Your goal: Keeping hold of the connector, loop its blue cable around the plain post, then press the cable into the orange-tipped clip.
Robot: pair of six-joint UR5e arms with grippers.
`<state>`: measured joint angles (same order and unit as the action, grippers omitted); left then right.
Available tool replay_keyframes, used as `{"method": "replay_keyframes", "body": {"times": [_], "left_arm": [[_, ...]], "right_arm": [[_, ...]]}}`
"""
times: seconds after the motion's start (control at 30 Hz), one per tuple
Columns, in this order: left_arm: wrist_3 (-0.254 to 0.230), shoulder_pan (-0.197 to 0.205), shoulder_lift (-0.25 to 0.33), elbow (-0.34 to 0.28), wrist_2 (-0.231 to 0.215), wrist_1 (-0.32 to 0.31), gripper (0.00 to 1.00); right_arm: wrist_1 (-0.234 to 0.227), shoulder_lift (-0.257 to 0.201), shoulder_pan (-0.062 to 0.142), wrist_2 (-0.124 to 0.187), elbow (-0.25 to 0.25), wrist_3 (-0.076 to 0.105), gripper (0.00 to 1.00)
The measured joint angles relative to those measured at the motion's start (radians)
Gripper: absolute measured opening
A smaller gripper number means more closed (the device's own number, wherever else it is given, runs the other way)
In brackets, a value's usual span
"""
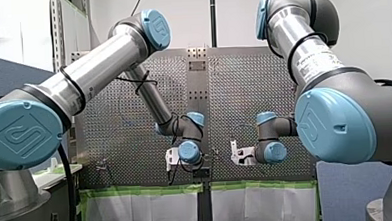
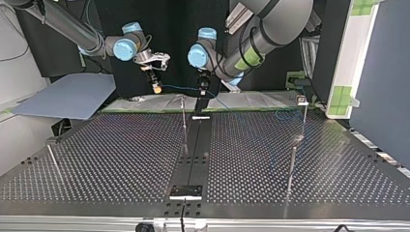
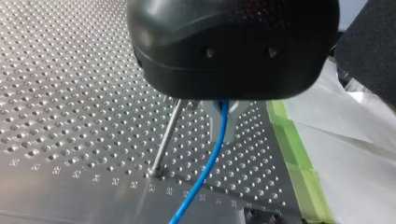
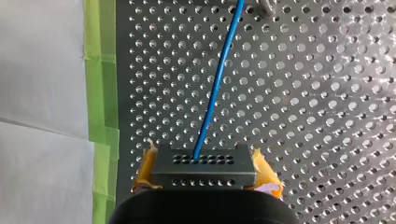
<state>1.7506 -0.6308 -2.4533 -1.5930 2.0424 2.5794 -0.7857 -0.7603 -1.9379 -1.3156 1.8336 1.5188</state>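
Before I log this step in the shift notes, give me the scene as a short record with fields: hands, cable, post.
Right hand: shut, yellow pads gripping the dark grey perforated connector block
Left hand: shut on the thin blue cable, further along it
Cable run: leaves the connector and goes straight ahead over the perforated metal table
Thin bare metal post: upright beside the cable and apart from it; no loop around it yet

Robotics lab, perforated table [image 2: 121, 159] (green tape [image 4: 100, 70] along edge), robot arms [image 1: 101, 59]
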Motion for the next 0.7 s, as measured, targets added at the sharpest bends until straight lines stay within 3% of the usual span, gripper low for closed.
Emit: {"method": "replay_keyframes", "body": {"times": [0.37, 0.47, 0.7], "left_arm": [[0.01, 0.004, -0.045, 0.028, 0.001, -0.014, 0.01], [0.015, 0.006, -0.047, 0.031, 0.001, -0.019, 0.01], [0.029, 0.015, -0.047, 0.032, 0.002, -0.02, 0.01]], "right_arm": [[-0.032, 0.004, 0.003, -0.001, 0.0, 0.016, 0.0], [-0.054, 0.01, 0.002, 0.005, 0.0, 0.027, 0.0], [-0.074, 0.052, 0.007, 0.005, -0.017, 0.039, 0.0]]}}
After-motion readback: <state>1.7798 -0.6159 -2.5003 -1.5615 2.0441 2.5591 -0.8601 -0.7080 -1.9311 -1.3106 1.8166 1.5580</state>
